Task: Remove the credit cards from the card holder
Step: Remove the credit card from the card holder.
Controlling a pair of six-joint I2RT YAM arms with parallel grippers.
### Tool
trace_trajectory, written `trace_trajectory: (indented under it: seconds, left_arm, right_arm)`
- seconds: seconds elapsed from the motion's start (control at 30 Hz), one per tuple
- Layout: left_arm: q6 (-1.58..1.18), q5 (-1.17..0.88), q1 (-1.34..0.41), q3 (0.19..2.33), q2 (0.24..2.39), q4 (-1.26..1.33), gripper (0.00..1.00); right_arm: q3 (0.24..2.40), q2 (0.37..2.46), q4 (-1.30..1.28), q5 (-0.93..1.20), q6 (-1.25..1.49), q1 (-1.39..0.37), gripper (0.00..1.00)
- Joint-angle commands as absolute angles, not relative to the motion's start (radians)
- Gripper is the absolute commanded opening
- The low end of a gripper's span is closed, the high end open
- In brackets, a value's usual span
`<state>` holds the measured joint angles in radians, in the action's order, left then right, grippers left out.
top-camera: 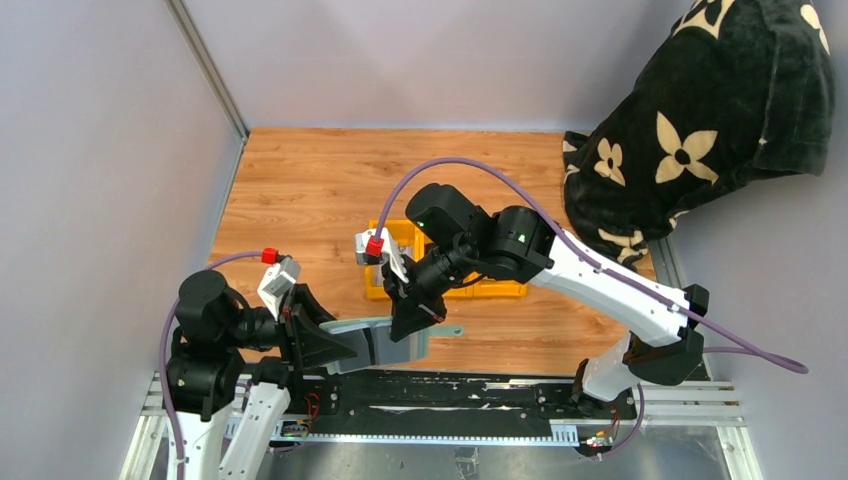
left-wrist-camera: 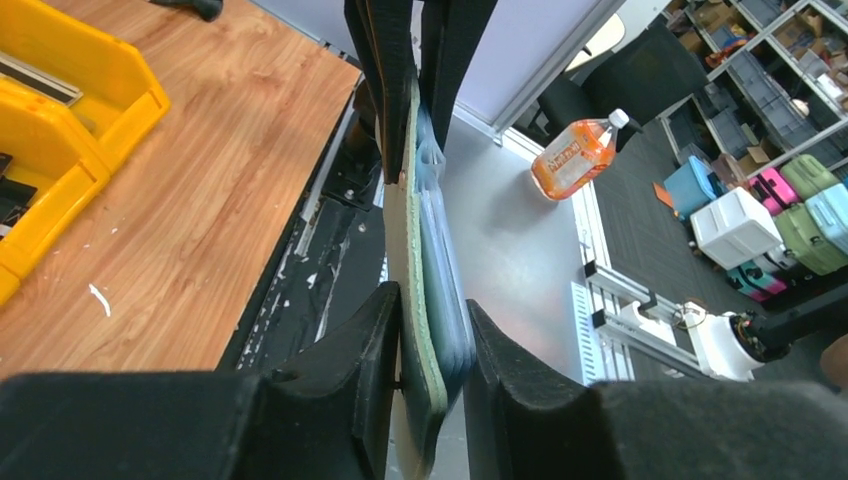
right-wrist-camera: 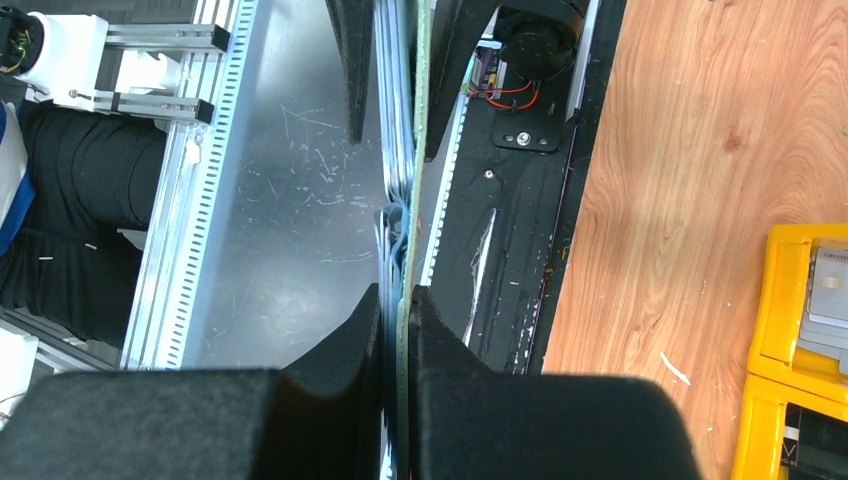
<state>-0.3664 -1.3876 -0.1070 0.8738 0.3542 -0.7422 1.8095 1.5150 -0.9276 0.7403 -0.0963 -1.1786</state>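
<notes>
Finding: the card holder (left-wrist-camera: 430, 250) is off the worktop (left-wrist-camera: 200, 200), held edge-on between both arms above the wood near the black base rail (left-wrist-camera: 300, 270). Your left gripper (left-wrist-camera: 432, 305) has its fingers bearing on both faces at one end, pinching the full thickness. Your right gripper (right-wrist-camera: 398, 295) has its fingers pressed almost together on the holder's blue-grey pockets and green cover together, with the green flap sticking out free. Between the two sets of fingers, blue-grey layered edges (right-wrist-camera: 392, 190) show; you cannot tell from here whether they are cards or pockets. Some credit cards (right-wrist-camera: 828, 300) lie in the yellow bin (right-wrist-camera: 778, 300), off to the side of the right fingers.

Assessment: the holder looks light, soft and floppy, so it will likely fold unless both ends are held. The cards look thin, stiff and slick. A flat pinch on an exposed short edge, drawn straight along the pocket, suits them. Pinched through the fabric, they will likely bind.
</notes>
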Motion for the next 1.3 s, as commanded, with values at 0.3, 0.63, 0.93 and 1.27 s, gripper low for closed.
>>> trace_trajectory:
  seconds: [0.3, 0.63, 0.93, 1.27]
  left_arm:
    - [-0.379, -1.287, -0.109, 0.93, 0.424, -0.755, 0.02]
    - [-0.41, -1.154, -0.108, 0.971, 0.463, -0.753, 0.01]
    - [-0.423, -1.2, -0.109, 1.009, 0.476, -0.755, 0.02]
    - [-0.429, -1.247, -0.108, 1.032, 0.469, -0.754, 0.02]
  right_arm:
    - [1.489, 1.235, -0.366, 0.448, 0.172, -1.115, 0.5]
    - [1.078, 1.029, 0.214, 0.504, 0.575, -1.146, 0.46]
    - [1.026, 1.126, 0.327, 0.54, 0.62, -1.211, 0.43]
    - [1.055, 1.134, 0.165, 0.406, 0.544, -1.212, 0.42]
